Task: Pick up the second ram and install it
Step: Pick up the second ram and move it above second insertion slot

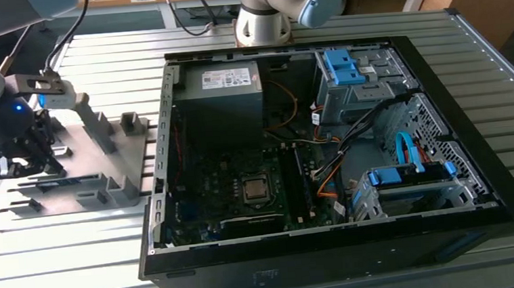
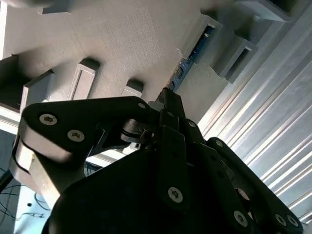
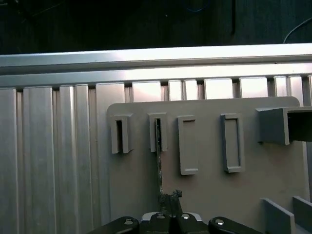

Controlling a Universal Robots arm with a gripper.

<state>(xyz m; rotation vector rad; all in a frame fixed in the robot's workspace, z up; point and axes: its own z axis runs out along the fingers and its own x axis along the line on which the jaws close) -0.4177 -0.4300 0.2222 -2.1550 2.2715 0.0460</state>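
Currently gripping one end of the ram [image 2: 184, 64] with the gripper [image 2: 168, 96] closed narrow on it; standing on edge in slots of the grey holder [image 1: 72, 150], exterior view's left, likely to offer flat sides for pinching.

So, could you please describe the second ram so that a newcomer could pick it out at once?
Beside the open computer case, on the exterior view's left, lies a grey fixture plate with the gripper over it. The second ram stands on edge in one slotted block there, one end between the jaws. It is the only thin blue-green board among plain grey blocks.
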